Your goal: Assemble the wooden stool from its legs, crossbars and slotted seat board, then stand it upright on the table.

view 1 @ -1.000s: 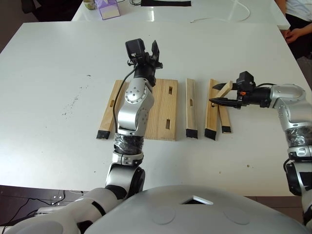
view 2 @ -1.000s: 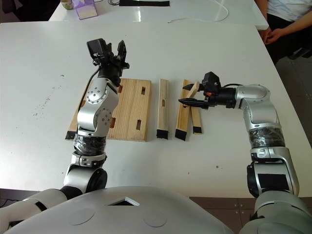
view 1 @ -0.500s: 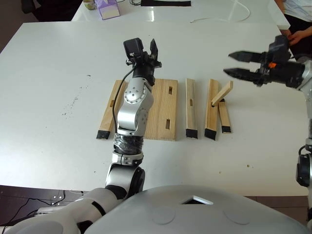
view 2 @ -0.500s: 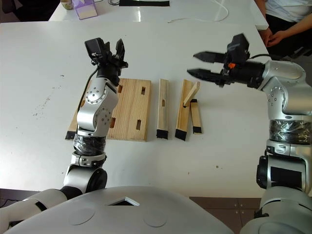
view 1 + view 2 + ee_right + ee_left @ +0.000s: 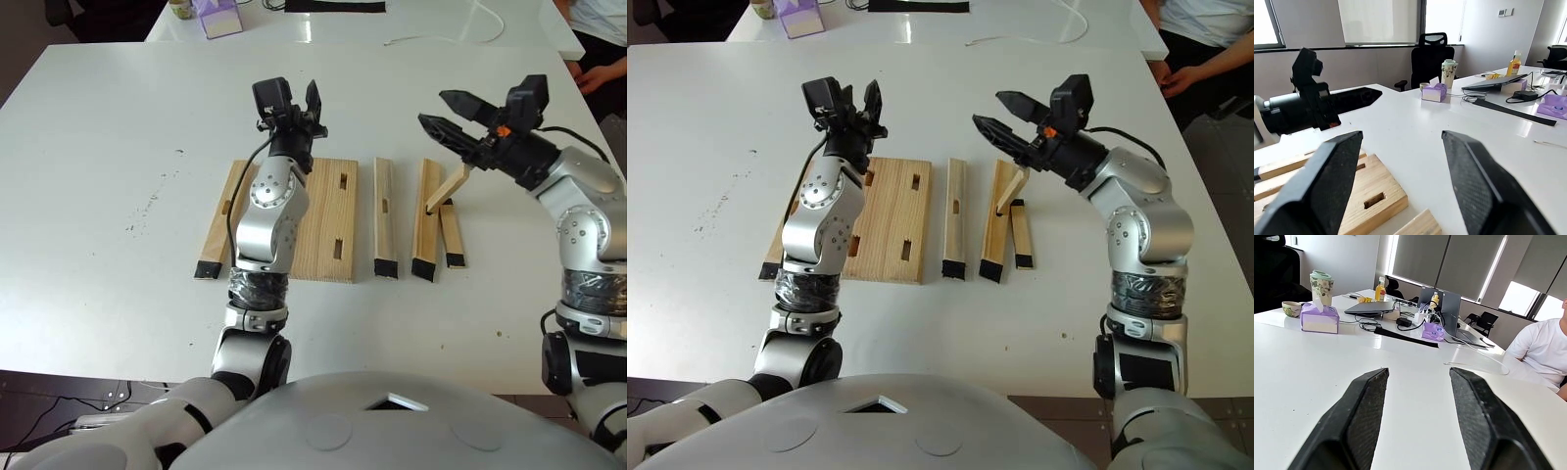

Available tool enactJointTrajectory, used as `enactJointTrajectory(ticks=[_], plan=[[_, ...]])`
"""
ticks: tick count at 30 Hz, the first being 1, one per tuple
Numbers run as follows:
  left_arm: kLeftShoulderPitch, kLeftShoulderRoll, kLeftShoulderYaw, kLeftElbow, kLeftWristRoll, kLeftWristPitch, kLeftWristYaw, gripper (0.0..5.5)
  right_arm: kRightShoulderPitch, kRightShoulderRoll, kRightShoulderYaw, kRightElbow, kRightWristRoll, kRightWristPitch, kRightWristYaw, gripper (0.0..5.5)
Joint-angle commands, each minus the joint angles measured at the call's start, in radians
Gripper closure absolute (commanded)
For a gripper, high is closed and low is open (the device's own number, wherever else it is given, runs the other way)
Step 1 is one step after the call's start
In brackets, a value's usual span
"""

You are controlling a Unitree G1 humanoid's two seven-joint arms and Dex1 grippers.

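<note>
board (image 5: 318, 220): flat on the table (image 5: 98, 196), slots up.
left leg (image 5: 220, 220): flat along the board's left edge.
mid leg (image 5: 383, 217): flat, just right of the board, parallel to it.
right leg (image 5: 424, 220): flat, further right of the board.
crossbar (image 5: 449, 186): tilted, low end at the right leg's slot, high end just under the right gripper.
short bar (image 5: 452, 238): flat, farthest right of the board.
left gripper (image 5: 1418, 371): raised over the board's far edge, fingers spread, empty.
right gripper (image 5: 432, 107): raised right of the board, fingers spread, empty.

Both arms are raised, left hand (image 5: 299, 101) and right hand (image 5: 447, 113) spread wide.
</note>
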State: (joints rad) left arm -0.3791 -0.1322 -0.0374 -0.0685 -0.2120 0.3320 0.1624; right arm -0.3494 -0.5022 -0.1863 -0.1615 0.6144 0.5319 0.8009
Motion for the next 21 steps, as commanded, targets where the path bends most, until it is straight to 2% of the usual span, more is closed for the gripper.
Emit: enactJointTrajectory(ticks=[1,3,7,11,14,18,20,21], plan=[[0.024,-0.024,0.004,-0.01,0.003,0.014,0.001,3.2,-0.061,-0.002,-0.062,-0.062,0.101,0.065,-0.052,2.53],[0.021,-0.025,0.004,-0.008,0.003,0.018,0.0,3.2,0.001,-0.007,-0.009,-0.048,0.042,0.044,-0.053,2.53],[0.01,-0.026,-0.004,0.003,0.003,0.019,-0.01,3.2,0.165,0.029,0.17,0.039,-0.135,-0.072,-0.05,2.53],[0.006,-0.027,-0.008,0.009,0.006,0.017,-0.015,3.2,0.165,0.072,0.169,0.047,-0.133,-0.128,-0.066,2.53],[0.012,-0.028,-0.003,0.0,0.002,0.027,-0.009,3.2,0.071,0.076,0.084,-0.056,-0.013,-0.081,-0.1,2.53],[0.033,-0.016,0.007,-0.037,0.003,0.046,-0.003,3.2,-0.073,0.054,-0.014,-0.295,0.259,0.087,-0.229,2.53],[0.051,-0.008,0.014,-0.077,-0.007,0.074,-0.007,3.2,-0.046,0.035,0.031,-0.411,0.322,0.186,-0.294,2.53],[0.064,-0.014,0.018,-0.101,-0.017,0.09,-0.002,3.2,0.015,0.011,0.09,-0.458,0.318,0.233,-0.295,2.53]])
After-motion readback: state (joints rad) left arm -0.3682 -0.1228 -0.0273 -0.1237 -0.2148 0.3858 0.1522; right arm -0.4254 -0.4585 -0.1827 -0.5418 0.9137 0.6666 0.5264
